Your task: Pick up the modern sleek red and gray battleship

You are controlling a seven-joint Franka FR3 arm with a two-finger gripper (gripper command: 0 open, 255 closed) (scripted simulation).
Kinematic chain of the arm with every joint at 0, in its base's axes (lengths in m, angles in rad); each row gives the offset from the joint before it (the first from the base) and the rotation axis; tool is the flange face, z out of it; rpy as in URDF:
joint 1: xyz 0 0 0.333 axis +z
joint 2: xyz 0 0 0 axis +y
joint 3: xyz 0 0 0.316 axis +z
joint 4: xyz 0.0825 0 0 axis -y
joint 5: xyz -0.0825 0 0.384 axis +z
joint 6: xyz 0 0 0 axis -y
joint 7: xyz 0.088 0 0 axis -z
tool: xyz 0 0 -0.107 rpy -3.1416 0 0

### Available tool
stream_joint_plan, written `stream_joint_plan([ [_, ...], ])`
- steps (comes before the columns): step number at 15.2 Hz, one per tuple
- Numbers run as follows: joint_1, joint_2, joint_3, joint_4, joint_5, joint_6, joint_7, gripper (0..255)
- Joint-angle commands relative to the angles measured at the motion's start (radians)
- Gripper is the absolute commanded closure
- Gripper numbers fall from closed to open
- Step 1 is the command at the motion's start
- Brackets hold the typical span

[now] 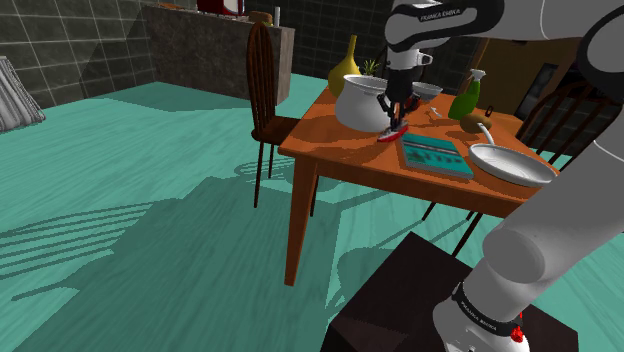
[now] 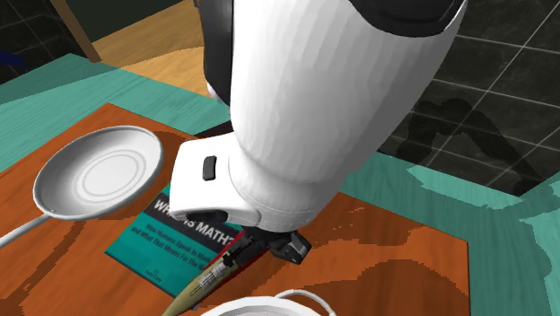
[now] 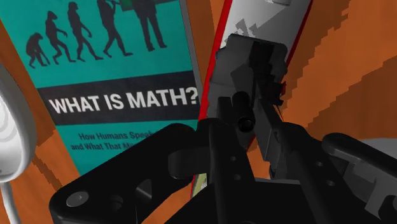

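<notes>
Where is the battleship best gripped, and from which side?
Probably across the narrow hull of the battleship at its middle, by the raised superstructure, coming down from above. The hull is long and slim, and the book lies close along one side, so a sideways approach looks blocked.

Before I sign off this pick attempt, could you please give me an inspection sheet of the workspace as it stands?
Surface: orange-brown wooden table, crowded at the work spot.
Job's things: red and grey battleship, next to the teal book; whether it is held cannot be told.
Clutter: the book, titled "What is Math?"; white frying pan; large white pot; yellow vase; green spray bottle.
Grippers: black gripper, down at the battleship.
Cables: nothing seen.
Surroundings: teal floor, dark tiled walls, a wooden chair at the table's end.
</notes>
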Motion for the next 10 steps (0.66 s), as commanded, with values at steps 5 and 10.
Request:
stream_joint_plan([
  [5,0.001,0.003,0.002,0.084,0.001,-0.081,-0.012,255],
  [10,0.001,0.008,0.002,0.132,0.001,-0.123,-0.018,255],
])
